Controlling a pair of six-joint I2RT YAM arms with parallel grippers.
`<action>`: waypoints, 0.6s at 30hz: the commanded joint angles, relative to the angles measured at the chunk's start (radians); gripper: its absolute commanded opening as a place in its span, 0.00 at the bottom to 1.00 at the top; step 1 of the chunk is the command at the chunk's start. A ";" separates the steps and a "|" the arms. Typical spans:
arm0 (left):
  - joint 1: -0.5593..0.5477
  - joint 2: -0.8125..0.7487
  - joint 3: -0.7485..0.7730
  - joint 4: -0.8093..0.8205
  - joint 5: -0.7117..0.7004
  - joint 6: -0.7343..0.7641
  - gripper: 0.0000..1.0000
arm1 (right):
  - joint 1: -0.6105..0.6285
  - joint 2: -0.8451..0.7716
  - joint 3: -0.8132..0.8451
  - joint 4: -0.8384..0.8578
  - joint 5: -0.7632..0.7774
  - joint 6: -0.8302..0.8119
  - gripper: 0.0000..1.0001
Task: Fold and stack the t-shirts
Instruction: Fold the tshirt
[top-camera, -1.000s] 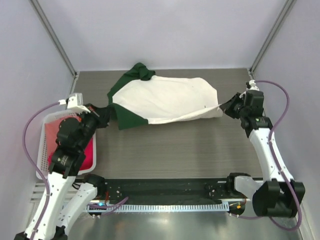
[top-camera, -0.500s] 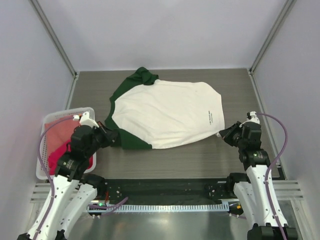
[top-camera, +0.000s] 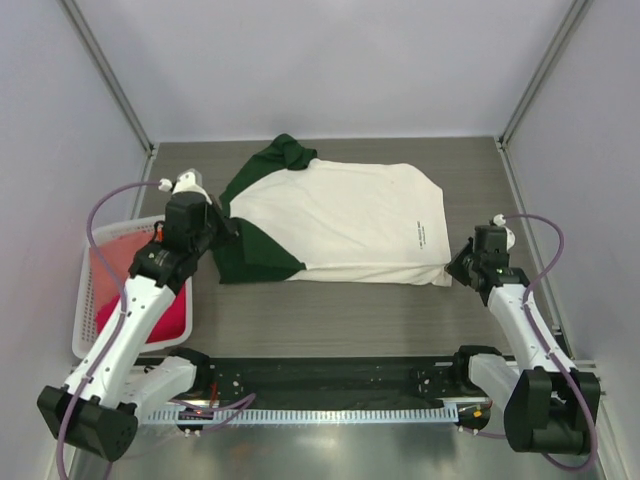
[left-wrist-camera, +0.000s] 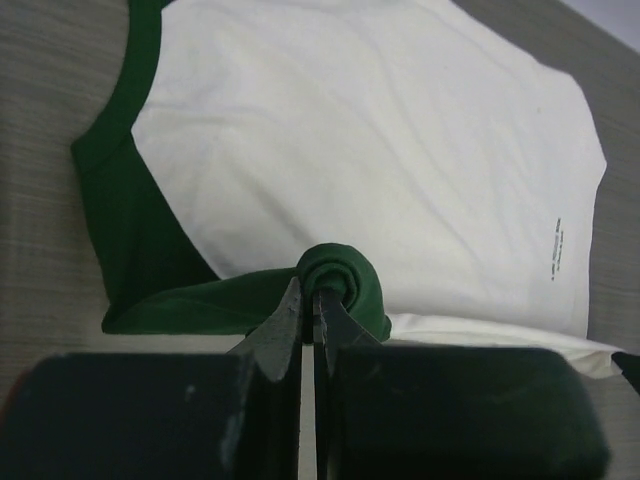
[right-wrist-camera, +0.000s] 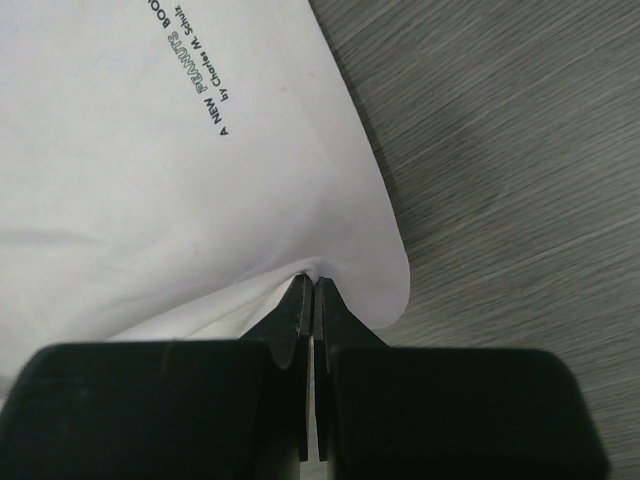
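A cream t-shirt (top-camera: 340, 220) with dark green sleeves (top-camera: 255, 255) and small black lettering (top-camera: 423, 237) lies spread on the table. My left gripper (top-camera: 228, 230) is shut on the rolled green sleeve edge (left-wrist-camera: 335, 280) at the shirt's left side. My right gripper (top-camera: 458, 268) is shut on the cream hem corner (right-wrist-camera: 320, 275) at the shirt's right side. Black lettering (right-wrist-camera: 190, 60) shows in the right wrist view. Magenta (top-camera: 165, 315) and salmon-pink (top-camera: 115, 262) shirts lie in the basket.
A white lattice basket (top-camera: 82, 330) stands at the left table edge. Bare grey wood (top-camera: 350, 310) runs between the shirt and the arm bases. White walls close in the back and sides.
Both arms have carried the shirt's near edge, flattening it out; the left gripper moved down with the green sleeve, the right gripper shifted slightly with the hem, which now lies folded under.
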 joint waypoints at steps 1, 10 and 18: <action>0.000 0.061 0.067 0.119 -0.052 0.019 0.00 | -0.002 0.025 0.050 0.071 0.086 -0.002 0.01; 0.001 0.262 0.202 0.168 -0.100 0.048 0.00 | -0.004 0.126 0.098 0.117 0.109 -0.029 0.01; 0.000 0.439 0.323 0.223 -0.106 0.090 0.00 | -0.002 0.238 0.155 0.163 0.094 -0.043 0.01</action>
